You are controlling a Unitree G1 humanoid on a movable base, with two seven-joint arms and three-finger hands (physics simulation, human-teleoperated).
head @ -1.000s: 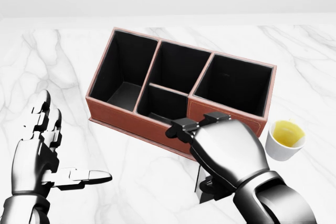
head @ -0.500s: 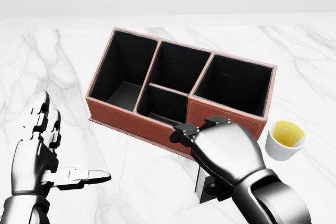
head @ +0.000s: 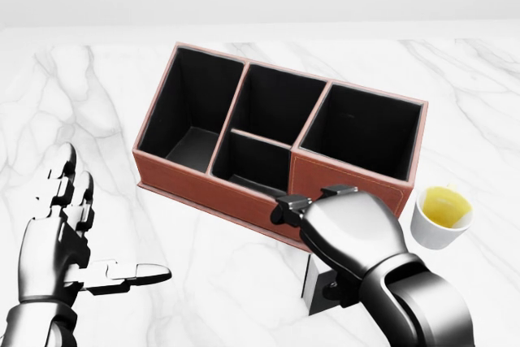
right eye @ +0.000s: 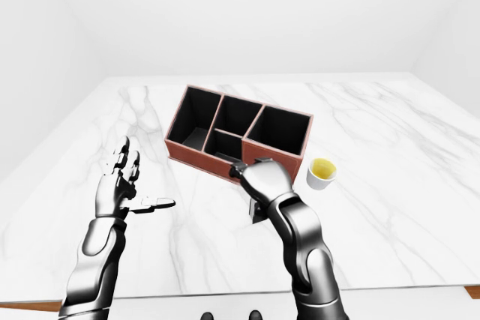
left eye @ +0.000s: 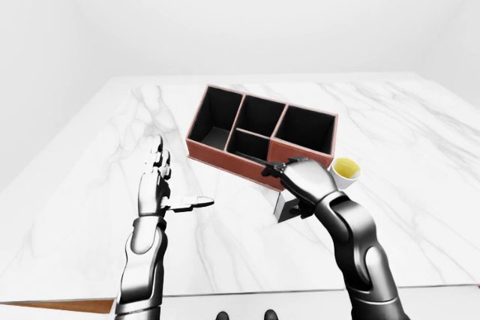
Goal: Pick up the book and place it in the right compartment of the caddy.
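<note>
I see the book [head: 314,288] low in the head view, a thin grey slab standing on edge under my right hand [head: 351,232], whose fingers extend open over and beside it; it sits just below the caddy [head: 213,187], not in any compartment. The eye views show more of the arm reaching down to it, which the head view crops. The caddy is a reddish-brown, leather-like box with black-lined compartments. At right stands a white cup [head: 439,217] of yellowish liquid. My left hand [left eye: 155,186] hovers at lower left, fingers spread open, holding nothing. The surface [left eye: 420,148] is white veined marble; the eye views show plain pale walls beyond.
</note>
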